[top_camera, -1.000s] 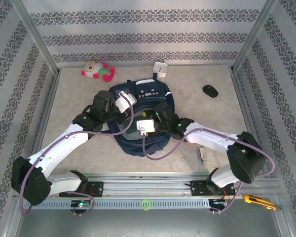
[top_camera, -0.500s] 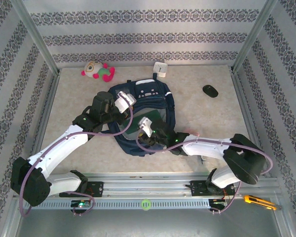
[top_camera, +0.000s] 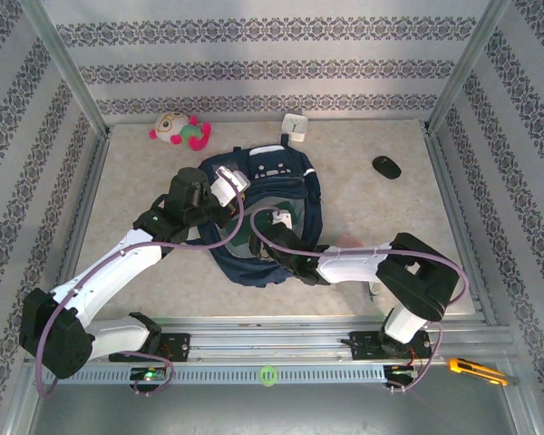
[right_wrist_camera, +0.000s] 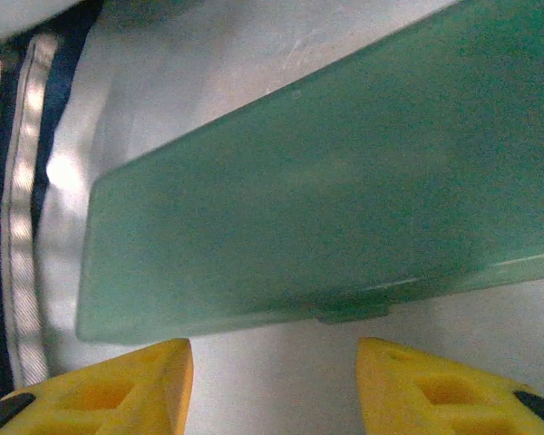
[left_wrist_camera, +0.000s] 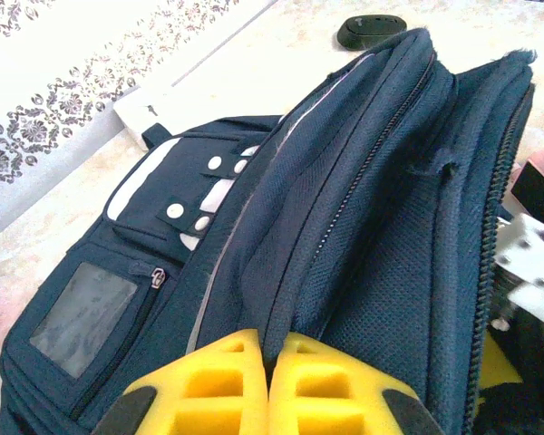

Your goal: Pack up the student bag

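Left arm stretched diagonally out to the bag (top_camera: 301,186), left gripper (left_wrist_camera: 265,385) pinched tight on its unzipped rim, navy fabric rising straight ahead of the fingertips. Right arm folded at the elbow, forearm running leftward, right gripper (right_wrist_camera: 272,362) down inside the bag. Its fingers are parted and grip nothing, with a green case (right_wrist_camera: 326,190) lying just ahead of them.

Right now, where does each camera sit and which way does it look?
Top: high behind the robot, looking down at the bag; left arm, right arm show.
Left wrist: low over the bag, facing the far wall; left gripper pinches the bag's rim.
Right wrist: inside the bag, facing a green box; right gripper open.
Shared: top and left wrist both see the bag and the mouse.
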`<state>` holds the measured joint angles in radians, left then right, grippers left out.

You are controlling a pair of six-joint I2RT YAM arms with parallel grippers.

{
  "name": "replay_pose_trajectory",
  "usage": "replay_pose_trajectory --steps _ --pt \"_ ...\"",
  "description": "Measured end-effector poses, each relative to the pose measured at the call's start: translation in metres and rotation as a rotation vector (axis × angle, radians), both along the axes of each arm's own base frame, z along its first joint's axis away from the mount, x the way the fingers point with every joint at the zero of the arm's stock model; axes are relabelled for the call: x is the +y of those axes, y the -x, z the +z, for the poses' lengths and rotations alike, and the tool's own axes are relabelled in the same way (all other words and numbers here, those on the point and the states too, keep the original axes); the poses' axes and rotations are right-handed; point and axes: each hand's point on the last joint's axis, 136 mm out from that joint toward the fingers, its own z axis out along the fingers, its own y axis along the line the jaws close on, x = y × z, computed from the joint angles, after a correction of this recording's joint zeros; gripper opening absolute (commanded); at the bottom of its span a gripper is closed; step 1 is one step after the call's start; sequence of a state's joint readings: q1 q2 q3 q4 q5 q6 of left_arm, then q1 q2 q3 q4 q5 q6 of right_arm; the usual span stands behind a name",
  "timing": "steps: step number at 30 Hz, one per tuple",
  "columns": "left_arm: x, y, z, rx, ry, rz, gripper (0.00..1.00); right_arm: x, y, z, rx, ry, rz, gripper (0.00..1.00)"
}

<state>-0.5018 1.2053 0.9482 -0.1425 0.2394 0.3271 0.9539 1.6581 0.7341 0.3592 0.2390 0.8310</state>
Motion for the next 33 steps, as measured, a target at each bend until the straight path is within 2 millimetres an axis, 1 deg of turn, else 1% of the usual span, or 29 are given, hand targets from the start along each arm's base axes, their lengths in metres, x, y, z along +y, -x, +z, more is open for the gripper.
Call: replay_pose_trajectory --steps 4,6,8,10,12,14,17,20,22,25,27,29,31,33 --pt "0.0 0.0 0.0 -0.001 0.001 0.0 0.0 0.007 -0.005 0.002 0.036 -0.103 -0.065 0.51" --pt "-0.001 0.0 0.0 0.0 0.002 -0.003 0.0 0.01 -0.008 0.004 0.045 -0.149 -0.092 0.46" --pt "-0.002 0.001 0.0 0.002 0.005 -0.01 0.0 0.02 -0.018 0.002 0.042 -0.202 -0.123 0.44" --pt "-0.003 0.002 0.0 0.004 0.008 -0.017 0.0 0.032 -0.029 -0.006 0.039 -0.235 -0.142 0.44" --pt "-0.003 0.002 0.0 0.006 0.01 -0.02 0.0 0.038 -0.04 -0.011 0.03 -0.253 -0.165 0.43" --pt "-0.004 0.002 0.0 0.011 0.013 -0.022 0.0 0.041 -0.049 -0.009 0.011 -0.27 -0.182 0.43" --pt "-0.004 0.0 0.002 0.011 0.024 -0.017 0.0 0.047 -0.072 0.001 -0.032 -0.31 -0.211 0.41" --pt "-0.002 -0.003 0.006 0.004 0.034 -0.009 0.0 0.05 -0.101 0.015 -0.091 -0.343 -0.24 0.4" --pt "-0.003 -0.004 0.011 -0.008 0.043 -0.007 0.0 0.045 -0.121 0.021 -0.133 -0.351 -0.267 0.39" --pt "-0.003 -0.005 0.015 -0.017 0.048 -0.007 0.0 0.037 -0.139 0.024 -0.173 -0.35 -0.293 0.39" --pt "-0.003 -0.005 0.015 -0.017 0.048 -0.007 0.0 0.035 -0.142 0.025 -0.184 -0.348 -0.294 0.41" --pt "-0.003 -0.006 0.015 -0.018 0.049 0.001 0.0 0.034 -0.141 0.026 -0.192 -0.344 -0.288 0.43" --pt "-0.001 -0.007 0.015 -0.017 0.049 0.011 0.0 0.03 -0.131 0.024 -0.187 -0.331 -0.274 0.45" --pt "-0.001 -0.007 0.014 -0.014 0.05 0.019 0.0 0.025 -0.115 0.024 -0.177 -0.312 -0.258 0.49"
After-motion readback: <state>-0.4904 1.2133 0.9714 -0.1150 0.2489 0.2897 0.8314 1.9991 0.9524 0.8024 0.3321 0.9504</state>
